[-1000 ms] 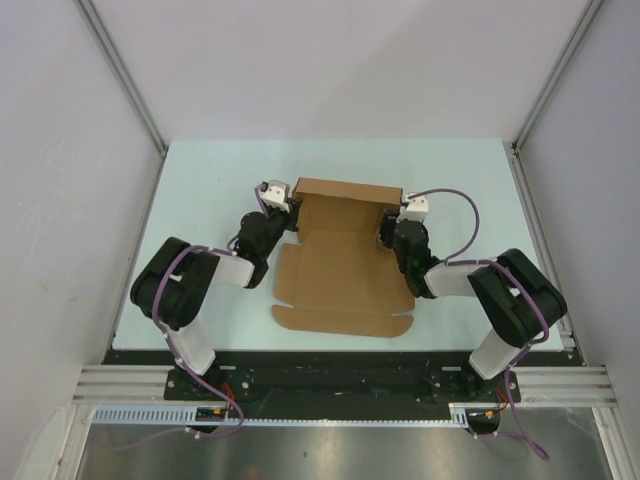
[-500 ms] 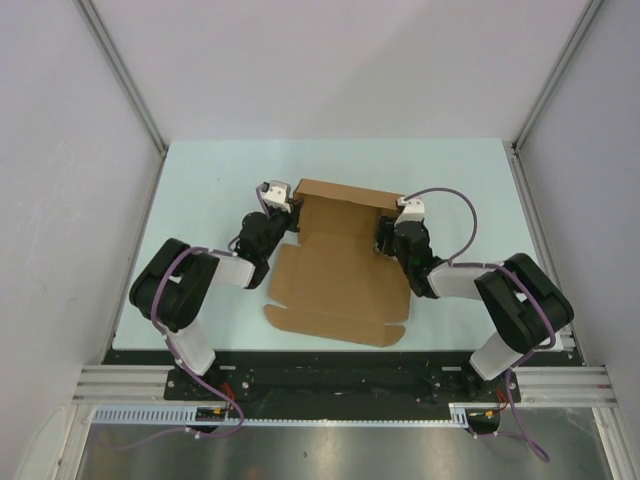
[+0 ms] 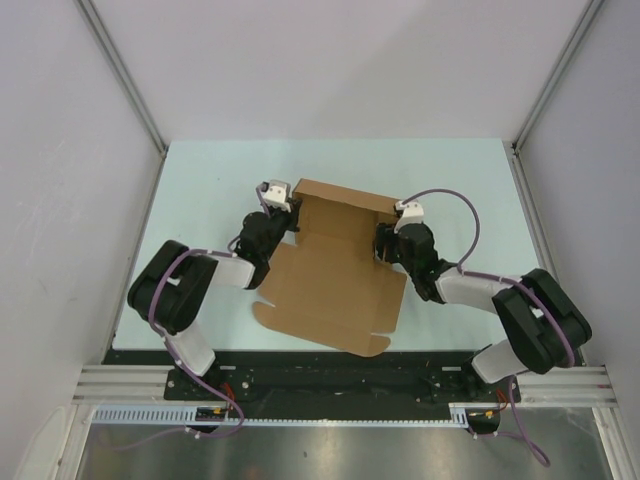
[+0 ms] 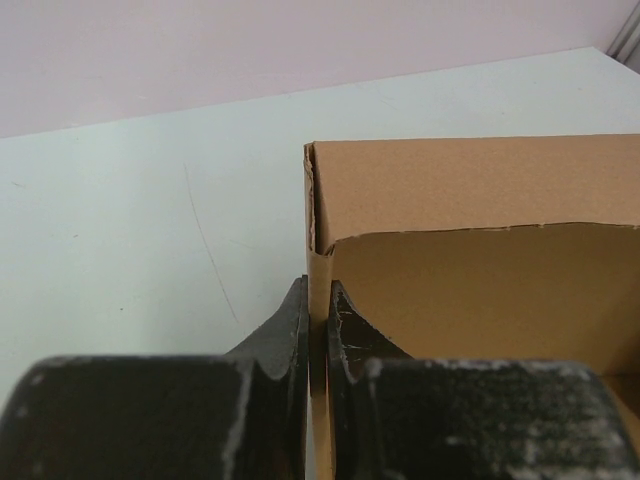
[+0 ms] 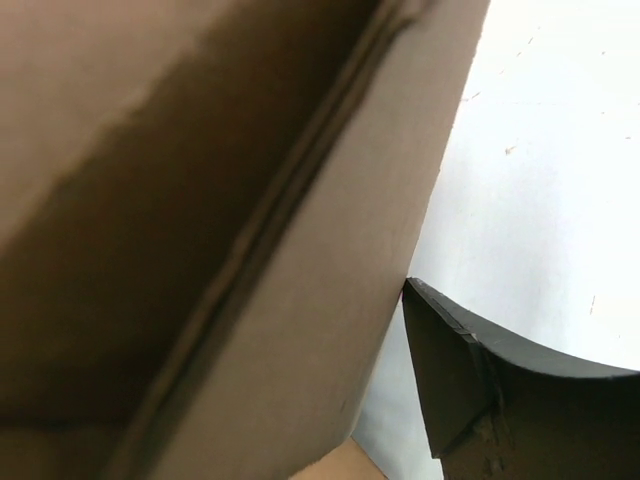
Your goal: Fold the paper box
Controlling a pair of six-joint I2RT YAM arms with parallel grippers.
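Paper box, partly erected on the tabletop.
My left claw is clenched on its left wall; my right claw meets the right wall, and I cannot tell its grip.

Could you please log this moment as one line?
paper box: partly folded, back panel upright | left gripper: shut on box's left side | right gripper: at box's right side, grip unclear

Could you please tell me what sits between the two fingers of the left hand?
An upright side wall of the plain brown cardboard paper box stands pinched between the black fingers of the left hand, as the left wrist view shows.
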